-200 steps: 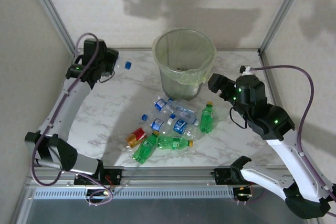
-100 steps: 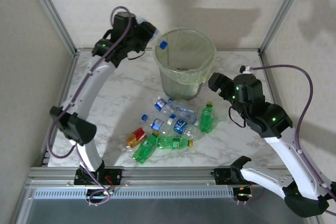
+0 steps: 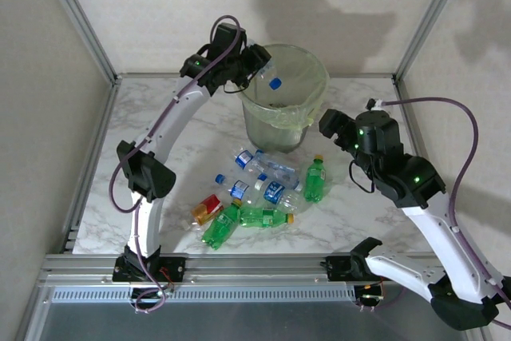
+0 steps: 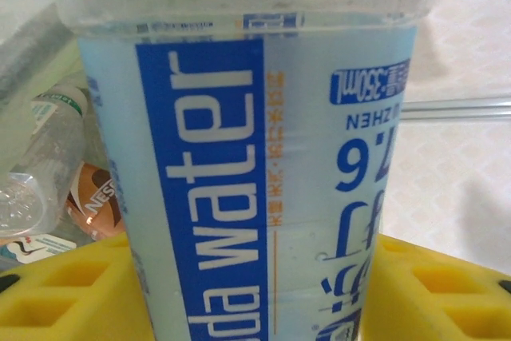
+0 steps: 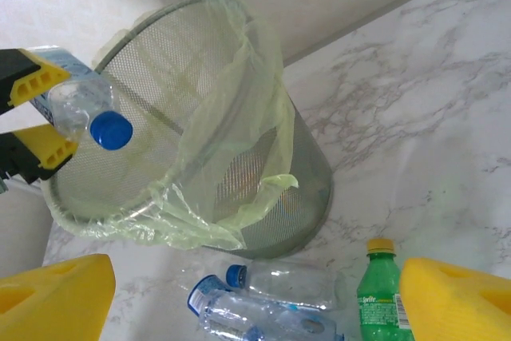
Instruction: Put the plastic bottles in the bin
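Top view, change: My left gripper (image 3: 259, 65) has swung up from the far left corner of the table (image 3: 160, 157). It now hangs at the left rim of the bin (image 3: 319, 77), with the held bottle (image 3: 270, 77) pointing its blue cap over the mouth.
Top view, meaning: I judge this bottle is one release from done.
Top view, surroundings: The loose bottles (image 3: 263, 193) lie heaped in front of the bin. My right gripper (image 3: 326, 124) waits just right of the bin, where it was.
Left wrist, grip: My yellow pads (image 4: 64, 293) press both sides of the held bottle's blue label, a partly open clasp. Below it, dropped bottles (image 4: 48, 149) rest inside the bin.
Right wrist, fingers: My right fingers (image 5: 56, 297) stand wide apart, holding nothing.
Right wrist, obstacles: The liner (image 5: 255, 61) sags over the rim but leaves the mouth free. A green bottle (image 5: 382, 285) lies beside the bin's base, near clear ones lying flat.
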Robot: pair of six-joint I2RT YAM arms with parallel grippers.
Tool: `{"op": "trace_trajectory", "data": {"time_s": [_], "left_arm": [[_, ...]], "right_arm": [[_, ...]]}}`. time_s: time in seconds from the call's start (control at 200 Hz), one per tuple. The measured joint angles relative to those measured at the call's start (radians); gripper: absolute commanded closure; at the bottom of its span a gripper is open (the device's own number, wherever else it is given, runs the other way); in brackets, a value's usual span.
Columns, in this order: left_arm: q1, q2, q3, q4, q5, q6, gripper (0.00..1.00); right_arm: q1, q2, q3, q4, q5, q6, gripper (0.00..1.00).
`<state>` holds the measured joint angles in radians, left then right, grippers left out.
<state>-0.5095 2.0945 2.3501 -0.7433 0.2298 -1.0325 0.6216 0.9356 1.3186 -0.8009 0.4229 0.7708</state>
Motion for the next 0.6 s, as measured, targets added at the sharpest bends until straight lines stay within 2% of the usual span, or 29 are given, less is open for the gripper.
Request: {"op": "trace_trajectory", "data": {"time_s": [0.105, 0.501, 0.601], "left_arm": [[-0.003, 0.0, 0.0, -0.003, 0.003, 0.019, 0.26], [-0.007, -0.05, 0.0, -0.021, -0.012, 0.08, 0.24], [-0.008, -0.111, -0.025, -0.009, -0.025, 0.124, 0.19]], "right_arm": [[-0.005, 0.0, 0.015, -0.005, 0.004, 0.0, 0.07], [-0.016, 0.008, 0.026, -0.007, 0.002, 0.003, 0.07], [-0.022, 0.026, 0.026, -0.007, -0.004, 0.0, 0.08]]}}
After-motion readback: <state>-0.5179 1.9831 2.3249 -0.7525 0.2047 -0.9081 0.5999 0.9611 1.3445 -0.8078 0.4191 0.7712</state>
